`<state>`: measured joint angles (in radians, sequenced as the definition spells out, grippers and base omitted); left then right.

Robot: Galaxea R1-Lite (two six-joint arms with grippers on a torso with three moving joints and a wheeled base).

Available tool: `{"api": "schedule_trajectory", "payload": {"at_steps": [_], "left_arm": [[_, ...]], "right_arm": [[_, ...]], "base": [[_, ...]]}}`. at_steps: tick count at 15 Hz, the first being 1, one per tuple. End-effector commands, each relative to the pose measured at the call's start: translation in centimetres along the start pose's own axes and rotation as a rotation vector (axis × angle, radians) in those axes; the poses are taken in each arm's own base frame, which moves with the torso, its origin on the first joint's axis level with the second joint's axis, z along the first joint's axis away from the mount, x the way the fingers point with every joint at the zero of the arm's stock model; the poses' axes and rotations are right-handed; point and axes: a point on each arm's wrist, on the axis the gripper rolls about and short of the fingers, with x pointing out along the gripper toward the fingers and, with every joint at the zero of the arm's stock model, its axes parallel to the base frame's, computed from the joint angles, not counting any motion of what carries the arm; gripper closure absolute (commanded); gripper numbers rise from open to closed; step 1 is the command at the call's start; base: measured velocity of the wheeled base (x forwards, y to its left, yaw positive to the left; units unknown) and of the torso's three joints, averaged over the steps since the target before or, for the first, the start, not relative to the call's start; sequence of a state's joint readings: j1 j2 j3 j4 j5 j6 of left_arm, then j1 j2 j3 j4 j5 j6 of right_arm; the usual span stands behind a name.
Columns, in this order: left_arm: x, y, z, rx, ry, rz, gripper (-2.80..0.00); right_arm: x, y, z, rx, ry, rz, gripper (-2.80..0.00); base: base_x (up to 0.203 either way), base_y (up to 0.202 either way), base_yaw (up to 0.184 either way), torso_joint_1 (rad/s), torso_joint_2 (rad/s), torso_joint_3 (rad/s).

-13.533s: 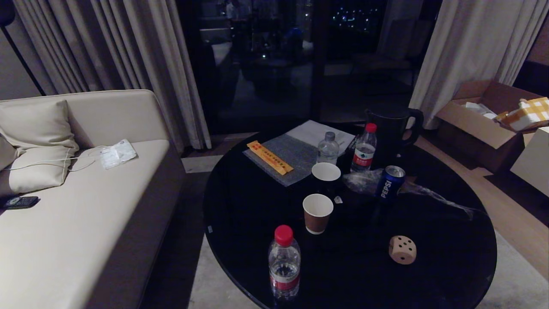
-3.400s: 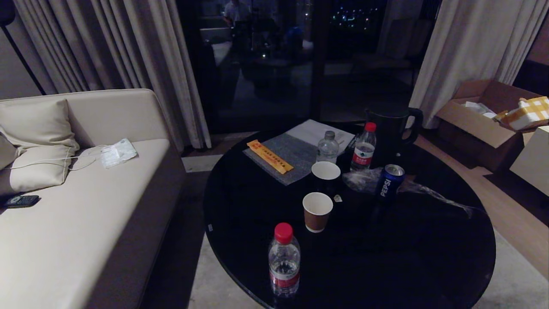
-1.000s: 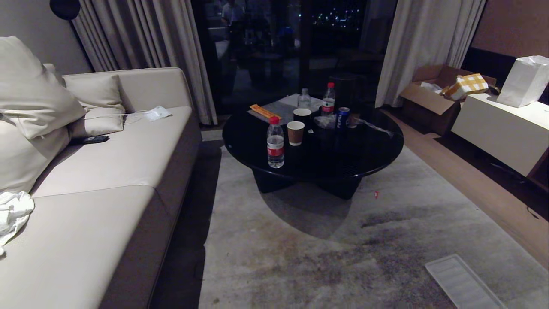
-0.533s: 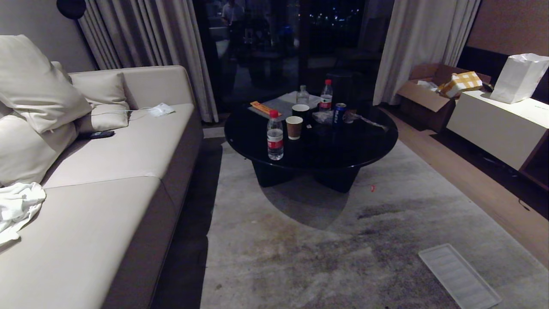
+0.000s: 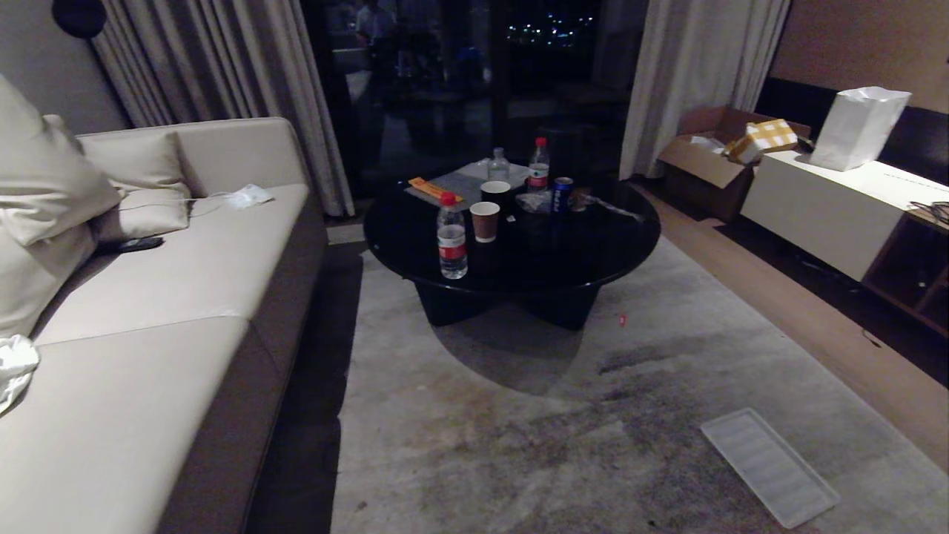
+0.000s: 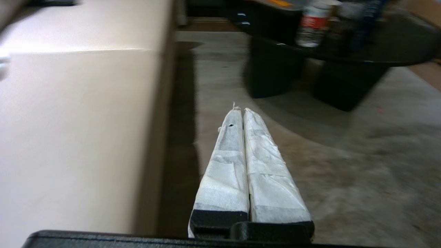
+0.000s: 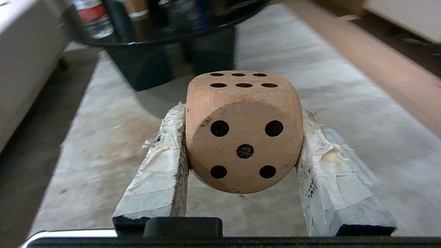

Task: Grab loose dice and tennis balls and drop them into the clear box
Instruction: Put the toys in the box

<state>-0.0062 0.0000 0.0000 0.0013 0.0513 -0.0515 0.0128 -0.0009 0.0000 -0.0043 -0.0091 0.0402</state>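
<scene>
While the right gripper [image 7: 241, 151] clamps the tan die [image 7: 243, 132] and the left gripper [image 6: 243, 112] is closed empty, no clear box appears; only its ribbed lid [image 5: 769, 466] lies lower right in head view.

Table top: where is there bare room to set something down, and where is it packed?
The table is bare across its near and right part, from the paper cup and the front bottle to the rim. The far side is crowded: a can, two more bottles, another cup and papers.
</scene>
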Motion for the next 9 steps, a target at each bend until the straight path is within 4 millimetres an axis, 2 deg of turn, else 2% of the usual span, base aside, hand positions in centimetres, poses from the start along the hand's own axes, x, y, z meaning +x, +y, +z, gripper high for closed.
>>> {"api": "schedule_trajectory", "payload": {"at_steps": [1,9], "left_arm": [[0.02,0.00,-0.04,0.000,0.003,0.000,0.00],[0.02,0.00,-0.04,0.001,0.003,0.000,0.00]], "right_arm": [[0.02,0.00,-0.03,0.000,0.002,0.001,0.00],[0.03,0.00,-0.03,0.000,0.003,-0.002,0.00]], "base": [[0.003,0.007,-0.161,-0.002,0.00,-0.002],[0.000,0.011,-0.164,0.002,0.00,0.003]]}}
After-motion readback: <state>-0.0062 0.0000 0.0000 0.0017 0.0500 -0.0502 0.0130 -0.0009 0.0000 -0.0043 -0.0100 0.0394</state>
